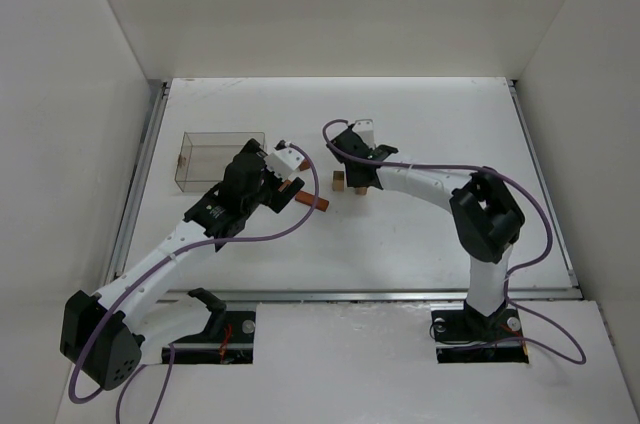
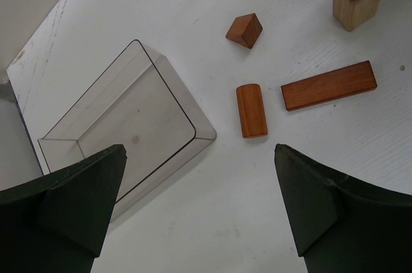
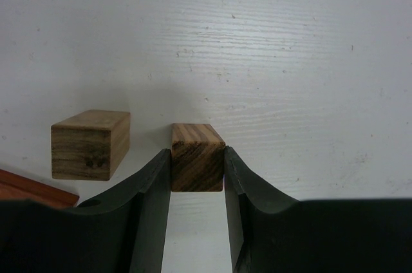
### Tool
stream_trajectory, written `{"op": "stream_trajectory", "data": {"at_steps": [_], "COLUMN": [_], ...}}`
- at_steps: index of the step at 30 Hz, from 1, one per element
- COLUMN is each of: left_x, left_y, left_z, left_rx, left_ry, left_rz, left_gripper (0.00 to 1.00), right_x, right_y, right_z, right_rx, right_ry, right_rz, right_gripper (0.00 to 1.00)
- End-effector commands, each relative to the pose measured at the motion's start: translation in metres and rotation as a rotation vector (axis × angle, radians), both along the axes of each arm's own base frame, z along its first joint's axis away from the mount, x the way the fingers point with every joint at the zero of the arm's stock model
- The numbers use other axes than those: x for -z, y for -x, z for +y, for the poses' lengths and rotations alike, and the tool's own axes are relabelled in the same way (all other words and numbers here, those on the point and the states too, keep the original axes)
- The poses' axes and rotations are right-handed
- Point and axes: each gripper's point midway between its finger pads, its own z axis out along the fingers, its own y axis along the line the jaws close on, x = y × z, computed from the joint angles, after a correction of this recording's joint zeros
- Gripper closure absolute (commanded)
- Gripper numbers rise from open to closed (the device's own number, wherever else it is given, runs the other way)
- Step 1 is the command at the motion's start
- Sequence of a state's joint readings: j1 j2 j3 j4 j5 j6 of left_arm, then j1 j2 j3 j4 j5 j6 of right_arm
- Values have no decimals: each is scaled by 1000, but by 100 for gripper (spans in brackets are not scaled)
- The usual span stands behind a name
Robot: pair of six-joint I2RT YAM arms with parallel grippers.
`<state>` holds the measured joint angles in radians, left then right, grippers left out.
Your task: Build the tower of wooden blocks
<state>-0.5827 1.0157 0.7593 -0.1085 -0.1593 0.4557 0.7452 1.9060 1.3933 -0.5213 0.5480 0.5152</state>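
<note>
1. White desk carries a clear box at its left.
2. The left claw, spread wide, hovers by the reddish bar, rounded piece and wedge.
3. The right claw pinches a tan block mid-desk, beside a second tan block.

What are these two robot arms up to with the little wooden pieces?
They are building a tower from wooden blocks, and nothing is stacked yet. The right gripper is clamped on a tan block low at the table, with a second tan block beside it, apart. The left gripper hangs open near a reddish bar, a rounded block and a wedge, next to a clear box.
</note>
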Motion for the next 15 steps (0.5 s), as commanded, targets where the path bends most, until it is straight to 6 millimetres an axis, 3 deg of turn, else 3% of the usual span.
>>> {"op": "stream_trajectory", "data": {"at_steps": [1,15], "left_x": [-14,-14], "left_y": [-2,-2], "left_z": [-1,-1], "left_rx": [-2,-2], "left_ry": [25,25], "left_rz": [-52,-52], "left_gripper": [0,0], "right_x": [0,-4], "right_y": [-3,-13], "right_z": [6,9], "right_rx": [-15,-29], "right_ry": [10,12], "right_rz": [-5,-23], "right_gripper": [100,100]}}
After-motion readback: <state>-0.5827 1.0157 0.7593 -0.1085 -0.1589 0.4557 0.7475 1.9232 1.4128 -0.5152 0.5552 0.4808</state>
